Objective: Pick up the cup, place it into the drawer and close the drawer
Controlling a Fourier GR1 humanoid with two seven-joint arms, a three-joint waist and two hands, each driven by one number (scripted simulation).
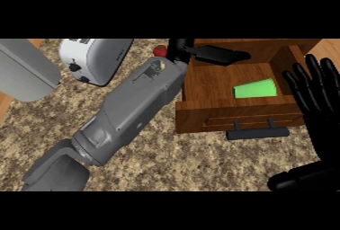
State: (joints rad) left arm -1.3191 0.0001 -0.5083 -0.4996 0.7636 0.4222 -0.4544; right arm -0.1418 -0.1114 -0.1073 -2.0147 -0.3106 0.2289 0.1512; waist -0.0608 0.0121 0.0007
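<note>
right hand (pixel 317 101) held open, fingers up, resting at right edge. drawer (pixel 199 114) found open, handle (pixel 257 133) nearest. cup (pixel 256 89) laid on its side inside. left hand (pixel 216 55) beyond it, fingers relaxed, nothing gripped. 1 step judged outstanding: closing.

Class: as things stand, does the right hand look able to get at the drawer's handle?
Probably yes: the right hand is open just beside the handle, with nothing between them.

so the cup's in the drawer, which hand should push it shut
Probably the right hand: it is open beside the drawer, near its handle. The left hand reaches over the drawer's back, beyond the cup, and must withdraw first.
</note>
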